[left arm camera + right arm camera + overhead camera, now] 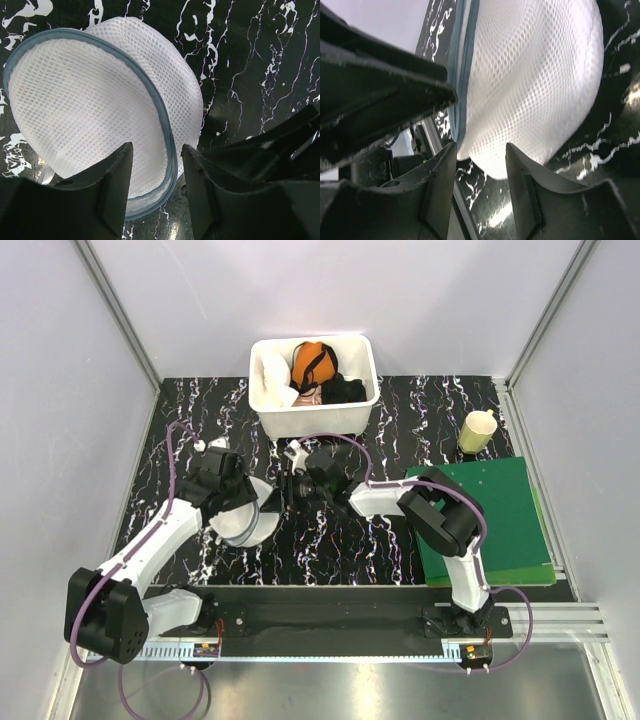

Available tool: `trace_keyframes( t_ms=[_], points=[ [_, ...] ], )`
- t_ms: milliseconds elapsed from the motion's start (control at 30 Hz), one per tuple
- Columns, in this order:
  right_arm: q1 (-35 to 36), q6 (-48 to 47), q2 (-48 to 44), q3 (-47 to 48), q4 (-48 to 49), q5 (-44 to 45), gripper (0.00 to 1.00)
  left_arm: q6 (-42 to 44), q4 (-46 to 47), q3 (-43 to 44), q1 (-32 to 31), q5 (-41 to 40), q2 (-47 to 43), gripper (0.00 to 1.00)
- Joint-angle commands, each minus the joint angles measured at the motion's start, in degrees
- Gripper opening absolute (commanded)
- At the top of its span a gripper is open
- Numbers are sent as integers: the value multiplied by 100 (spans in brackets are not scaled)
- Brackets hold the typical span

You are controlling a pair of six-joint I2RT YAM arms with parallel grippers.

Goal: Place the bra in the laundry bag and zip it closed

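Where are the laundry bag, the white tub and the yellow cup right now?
laundry bag [85, 110]: left wrist view, on its mesh face.
white tub [312, 422]: top external view, on its near wall.
yellow cup [477, 432]: top external view, on its side.

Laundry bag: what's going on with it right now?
Both arms are working on the laundry bag mid-table. The left hand is open, straddling its blue-grey zippered rim; the right hand is open at the opposite side. Whether the zip is fully shut can't be told. The white tub behind holds clothes.
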Motion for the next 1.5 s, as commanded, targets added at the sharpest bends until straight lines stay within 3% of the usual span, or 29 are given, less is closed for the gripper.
trace_keyframes(
  t_ms=[0,133,200,300,433,567,733,867,1000,1033,1100,1467],
  points=[
    [62,48,207,436,413,-22,52,6,289,-98,16,105,-205,48],
    [54,100,401,656,404,-154,50,-38,254,-160,16,131,-355,50],
    [54,144,471,674,465,-181,42,-55,227,-203,16,149,-425,50],
    [54,180,524,656,500,-181,40,-73,210,-265,24,140,-487,49],
    [62,346,595,647,685,-268,17,-91,139,-274,24,114,-566,49],
    [54,627,630,551,1001,-339,1,-143,122,-388,24,44,-601,49],
    [54,689,551,419,1089,-409,0,-126,192,-476,24,96,-566,53],
    [62,725,472,287,1230,-488,0,-135,341,-573,24,26,-452,48],
    [54,821,358,199,1117,-480,0,-91,350,-573,33,-97,-399,30],
    [71,821,227,164,1046,-427,0,-56,324,-529,42,-193,-416,11],
    [54,708,59,59,696,-199,0,-12,96,-415,86,-386,-522,0],
    [19,-452,-460,515,-1560,1003,0,419,-1266,358,613,-1134,-2279,0]
  ],
)
